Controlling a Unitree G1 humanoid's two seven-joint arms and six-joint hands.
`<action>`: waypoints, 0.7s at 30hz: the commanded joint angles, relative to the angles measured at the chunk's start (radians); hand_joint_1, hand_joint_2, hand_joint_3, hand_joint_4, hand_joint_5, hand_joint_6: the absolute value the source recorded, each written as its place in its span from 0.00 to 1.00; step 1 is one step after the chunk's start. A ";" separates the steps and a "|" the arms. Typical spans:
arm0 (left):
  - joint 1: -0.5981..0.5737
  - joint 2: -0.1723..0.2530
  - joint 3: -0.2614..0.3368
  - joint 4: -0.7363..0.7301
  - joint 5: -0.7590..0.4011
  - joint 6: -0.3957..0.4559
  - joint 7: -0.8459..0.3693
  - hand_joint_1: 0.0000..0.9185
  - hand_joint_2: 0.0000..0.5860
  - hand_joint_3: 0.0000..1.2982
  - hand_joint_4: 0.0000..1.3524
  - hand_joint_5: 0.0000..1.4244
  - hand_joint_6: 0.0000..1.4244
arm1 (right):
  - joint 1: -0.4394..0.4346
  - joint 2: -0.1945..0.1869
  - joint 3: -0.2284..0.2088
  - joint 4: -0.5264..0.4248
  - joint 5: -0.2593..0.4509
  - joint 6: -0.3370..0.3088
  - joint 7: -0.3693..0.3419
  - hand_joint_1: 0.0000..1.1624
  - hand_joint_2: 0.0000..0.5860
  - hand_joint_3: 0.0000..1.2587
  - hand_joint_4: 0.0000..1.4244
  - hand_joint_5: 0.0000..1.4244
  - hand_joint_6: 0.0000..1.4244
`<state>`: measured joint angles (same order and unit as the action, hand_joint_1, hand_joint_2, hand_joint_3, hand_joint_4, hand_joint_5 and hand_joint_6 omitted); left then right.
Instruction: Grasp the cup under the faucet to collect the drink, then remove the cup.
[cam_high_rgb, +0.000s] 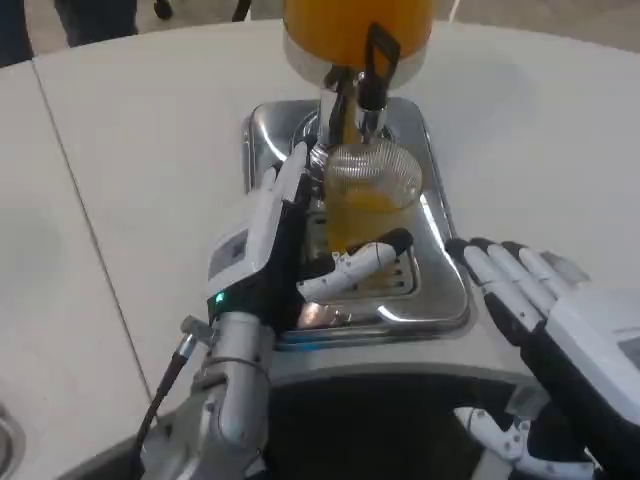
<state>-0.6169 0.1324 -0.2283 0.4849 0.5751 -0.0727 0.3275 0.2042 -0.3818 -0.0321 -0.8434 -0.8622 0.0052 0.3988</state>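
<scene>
Orange drink is seen in the lower part of the clear cup (371, 195), which stands under the faucet (345, 115) of the orange dispenser (355, 30), on the polished steel drip tray (445, 275); the liquid is judged to reach a little above half of the cup's height, though the exact level is blurred by glare on the plastic; whether drink is flowing at this moment cannot be told; the cup is surrounded by the open left hand (290, 235), not yet gripped, whose white back is held along the cup's left side while one white finger with a black tip is stretched across the front near the base; the remaining fingers of that hand are stretched out in view at the cup's left; the right hand (520, 285) is held beside the tray's right edge, apart from the cup, its fingers stretched out and slightly spread with nothing between them; it is judged to be waiting; as for progress, the grasp is taken as still to come and the collecting as well advanced; what is left is judged to be the grasp, the end of filling and the removal of the cup from beneath the faucet, clear of the tray; the cup is best kept upright during that removal, since it is open at the top and well filled
</scene>
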 joint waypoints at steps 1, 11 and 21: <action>-0.028 -0.023 -0.009 0.052 -0.021 -0.027 0.020 0.26 0.06 0.00 0.00 0.00 0.02 | -0.016 0.000 -0.003 0.005 0.006 0.026 0.035 0.37 0.78 0.00 0.00 0.00 0.02; -0.056 -0.041 -0.024 0.104 -0.029 -0.047 0.033 0.30 0.06 0.00 0.00 0.03 0.05 | -0.052 0.001 -0.002 0.011 0.017 0.066 0.080 0.37 0.77 0.00 0.00 0.00 0.02; -0.074 -0.061 -0.024 0.138 -0.043 -0.043 0.046 0.38 0.07 0.00 0.00 0.10 0.13 | -0.101 0.004 0.016 0.010 0.009 0.114 0.121 0.35 0.75 0.00 0.00 0.00 0.03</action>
<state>-0.6884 0.0918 -0.2446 0.5938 0.5486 -0.1145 0.3879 0.1133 -0.3803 -0.0228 -0.8332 -0.8579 0.1047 0.5030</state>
